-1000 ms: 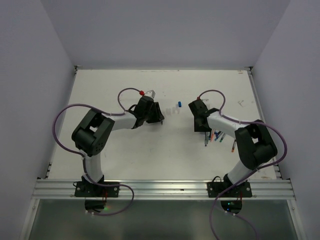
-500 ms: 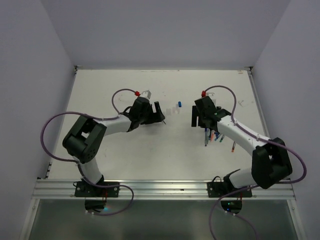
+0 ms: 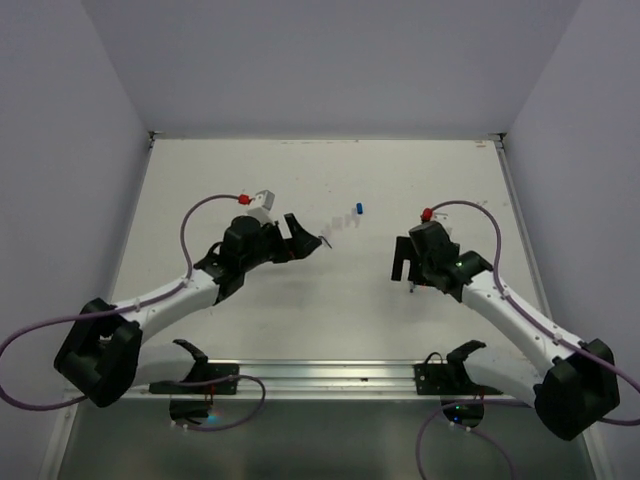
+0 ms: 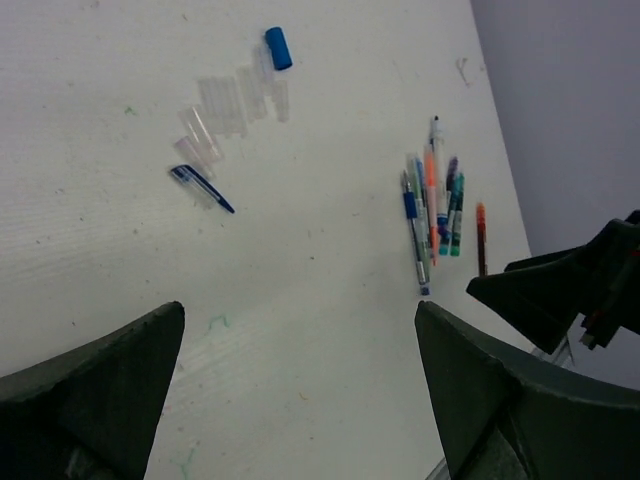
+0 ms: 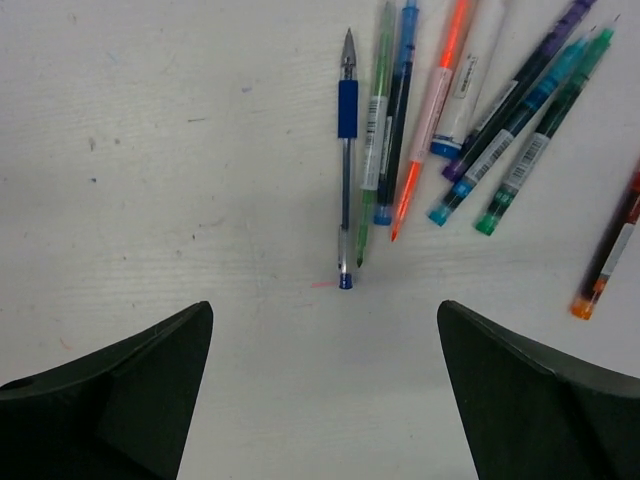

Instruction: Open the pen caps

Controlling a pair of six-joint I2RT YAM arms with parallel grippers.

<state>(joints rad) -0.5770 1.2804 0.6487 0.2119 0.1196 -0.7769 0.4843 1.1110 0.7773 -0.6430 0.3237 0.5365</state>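
Lying on the table (image 5: pixel 150 150) are nine pens (image 5: pixel 347 110) and one blue cap (image 4: pixel 278 48).

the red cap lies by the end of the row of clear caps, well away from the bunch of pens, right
Not quite: that cap is blue, not red, as the left wrist view shows. It does lie by the end of the row of clear caps, well away from the bunch of pens.

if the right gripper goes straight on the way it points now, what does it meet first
Probably the clear pen with the blue grip, just ahead of the open right gripper; depth is unclear, so bare table might come first.
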